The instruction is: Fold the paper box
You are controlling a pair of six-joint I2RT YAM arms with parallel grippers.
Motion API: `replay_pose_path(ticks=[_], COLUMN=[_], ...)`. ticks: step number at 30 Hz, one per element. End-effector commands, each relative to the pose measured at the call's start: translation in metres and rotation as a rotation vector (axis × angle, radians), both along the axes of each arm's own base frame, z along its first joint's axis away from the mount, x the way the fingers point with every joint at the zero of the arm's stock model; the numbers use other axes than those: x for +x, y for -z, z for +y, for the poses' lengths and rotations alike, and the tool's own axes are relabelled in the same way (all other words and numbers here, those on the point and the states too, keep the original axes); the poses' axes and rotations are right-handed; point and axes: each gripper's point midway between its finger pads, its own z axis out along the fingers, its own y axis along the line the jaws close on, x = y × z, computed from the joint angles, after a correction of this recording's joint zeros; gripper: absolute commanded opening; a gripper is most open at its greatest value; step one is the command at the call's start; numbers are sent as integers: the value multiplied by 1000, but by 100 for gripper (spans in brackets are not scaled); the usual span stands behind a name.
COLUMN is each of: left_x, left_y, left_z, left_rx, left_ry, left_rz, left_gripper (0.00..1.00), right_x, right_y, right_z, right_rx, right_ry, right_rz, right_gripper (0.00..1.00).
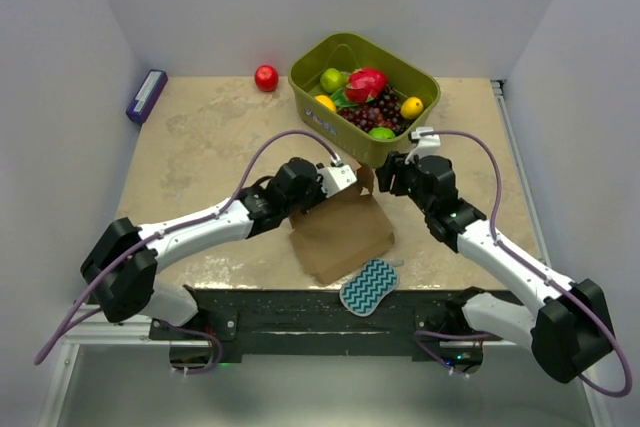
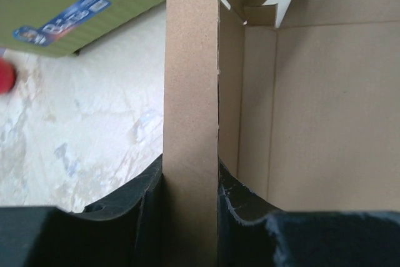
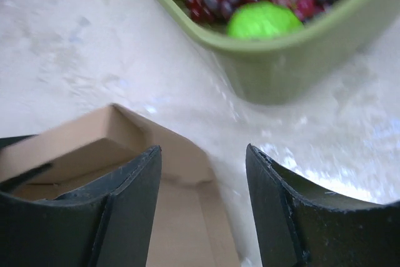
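Got the paper box (image 1: 340, 232) mid-counter between both arms, left pincer (image 2: 190, 182) pinching its raised side wall. Right pincer (image 3: 203, 167) spread, hanging just over the far-right corner beside the fruit basket (image 1: 372, 150), probably not touching.

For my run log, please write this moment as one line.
left hand: shut on paper box panel | right hand: open, empty | fold: unfinished
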Motion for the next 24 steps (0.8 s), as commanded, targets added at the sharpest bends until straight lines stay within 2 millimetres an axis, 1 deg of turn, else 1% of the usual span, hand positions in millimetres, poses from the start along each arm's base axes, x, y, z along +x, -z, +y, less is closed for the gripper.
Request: replay_pose_path(ticks=[1, 3, 5, 6, 7, 8, 9, 11, 18, 24], left_x=[-20, -23, -27, -29, -33, -34, -34, -32, -28, -26], left_y=[1, 4, 13, 15, 18, 20, 22, 28, 38, 46], left_z=[-10, -11, -5, -4, -3, -2, 0, 6, 16, 23], left_rx=[-67, -71, -56, -55, -57, -57, -50, -15, 56, 107], left_ry=[113, 131, 126, 128, 137, 138, 133, 116, 92, 68], left_rz=[110, 141, 193, 207, 231, 239, 245, 253, 244, 231], left_gripper=[23, 23, 23, 23, 23, 23, 23, 23, 23, 23], right_x=[-17, -18, -20, -21, -19, -21, -22, -24, -33, -36], right_y=[54, 58, 62, 67, 63, 63, 67, 69, 79, 89], right_z=[-21, -19, -14, -11, -4, 4, 9, 17, 41, 52], right_rx=[-67, -64, -53, -57, -46, -43, -39, -31, 2, 28], right_ry=[89, 81, 55, 32, -1, -58, -88, -135, -288, -351], right_rz=[167, 182, 198, 215, 195, 189, 201, 199, 210, 214], right_gripper=[57, 56, 56, 56, 56, 56, 56, 54, 52, 50])
